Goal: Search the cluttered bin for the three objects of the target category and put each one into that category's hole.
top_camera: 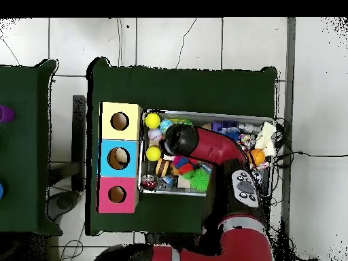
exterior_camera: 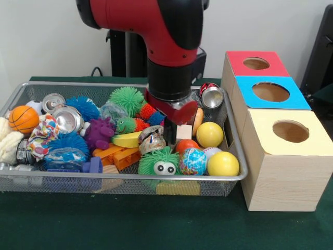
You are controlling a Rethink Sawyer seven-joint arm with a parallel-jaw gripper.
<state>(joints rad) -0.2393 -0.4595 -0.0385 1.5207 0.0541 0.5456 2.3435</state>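
The red and black arm comes down into the bin, and its gripper hangs among the toys just beside a pale wooden block, above a green fuzzy toy with googly eyes; its fingers are too dark to read. Around it lie two yellow balls, a globe-patterned ball, a purple spiky toy, crushed cans and a small basketball at the left end. Right of the bin stand three wooden boxes in a row, the hole in the red-topped one farthest back, then the blue-topped box and the yellow-topped box nearest.
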